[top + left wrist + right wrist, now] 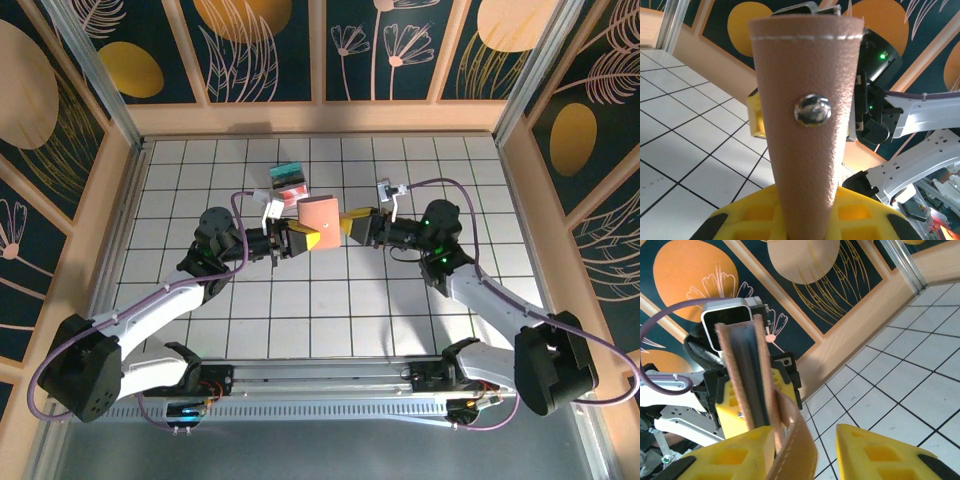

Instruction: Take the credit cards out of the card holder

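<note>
White tiled table (400,300), floral wall panels behind. Card holder (320,215) held in air mid-table between arms, clear box (290,183) just beyond it.

Progress: no card seen out yet (none on tiles, none in fingers); extraction all still ahead, by my reading.

Left gripper (292,240) clamped tight on holder's near end. Right gripper (807,440) partly open, tan flap (792,440) between fingers, against one, gap to other: no grip.

Holder's long axis runs front to back, across the line between grippers; snap (812,110) faces left wrist camera.
</note>
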Controlling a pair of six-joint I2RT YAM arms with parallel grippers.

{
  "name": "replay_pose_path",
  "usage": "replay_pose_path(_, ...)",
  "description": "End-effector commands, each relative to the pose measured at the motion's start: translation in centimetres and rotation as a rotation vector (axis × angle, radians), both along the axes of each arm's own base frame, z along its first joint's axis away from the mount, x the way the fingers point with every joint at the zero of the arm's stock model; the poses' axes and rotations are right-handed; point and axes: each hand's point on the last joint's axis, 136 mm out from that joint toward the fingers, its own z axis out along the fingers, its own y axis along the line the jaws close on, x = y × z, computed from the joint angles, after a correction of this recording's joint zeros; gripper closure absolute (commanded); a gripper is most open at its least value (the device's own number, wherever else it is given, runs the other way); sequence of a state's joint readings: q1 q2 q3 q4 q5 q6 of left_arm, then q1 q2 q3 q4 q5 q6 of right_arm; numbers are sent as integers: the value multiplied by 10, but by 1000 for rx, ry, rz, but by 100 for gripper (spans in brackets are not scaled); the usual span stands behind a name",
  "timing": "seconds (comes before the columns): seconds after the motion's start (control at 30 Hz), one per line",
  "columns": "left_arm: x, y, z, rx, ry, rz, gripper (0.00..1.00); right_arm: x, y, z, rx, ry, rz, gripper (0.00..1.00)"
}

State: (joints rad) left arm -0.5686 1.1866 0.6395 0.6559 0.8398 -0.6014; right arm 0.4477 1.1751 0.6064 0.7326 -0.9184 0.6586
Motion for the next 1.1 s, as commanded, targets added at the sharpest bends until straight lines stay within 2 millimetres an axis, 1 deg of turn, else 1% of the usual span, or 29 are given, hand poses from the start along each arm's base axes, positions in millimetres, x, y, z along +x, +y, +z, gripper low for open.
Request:
replay_pose_path(0.0, -9, 0, 15, -51, -57, -45, 100, -5, 6, 11, 26, -42, 44, 64)
replay_pose_path(0.17, -7, -1, 13, -49, -42, -46, 100, -14, 10, 13, 42, -57, 95, 64)
replay_pose_path(0.33, -2, -4, 9, -46, -12, -47, 100, -27, 18, 16, 47, -77, 163, 61)
replay_pose_path(0.47, 2, -10, 7, -46, 25, -73, 100, -27, 28, 11, 32, -64, 192, 62)
replay_pose_path(0.5, 3, -11, 5, -46, 36, -80, 100, -26, 30, 11, 31, -60, 197, 64)
replay_pose_path(0.57, 5, -12, 4, -47, 51, -82, 100, -25, 30, 11, 33, -57, 193, 71)
replay_pose_path(0.6, 6, -13, 2, -46, 59, -82, 98, -23, 30, 11, 31, -56, 184, 75)
replay_pose_path(0.67, 8, -13, 0, -41, 74, -70, 89, -19, 29, 9, 19, -48, 153, 81)
replay_pose_path(0.7, 10, -13, -1, -36, 83, -64, 85, -16, 28, 9, 10, -48, 132, 87)
replay_pose_path(0.73, 11, -13, -3, -31, 90, -57, 81, -14, 27, 8, 2, -46, 113, 91)
replay_pose_path(0.8, 13, -13, -6, -24, 104, -43, 70, -9, 24, 7, -15, -42, 62, 100)
replay_pose_path(0.9, 17, -14, -11, -16, 127, -30, 55, -2, 18, 7, -40, -37, -11, 100)
replay_pose_path(1.03, 24, -17, -15, -17, 165, -24, 45, 5, 12, 6, -62, -24, -79, 100)
replay_pose_path(1.07, 25, -18, -16, -18, 172, -26, 41, 8, 11, 6, -68, -19, -97, 100)
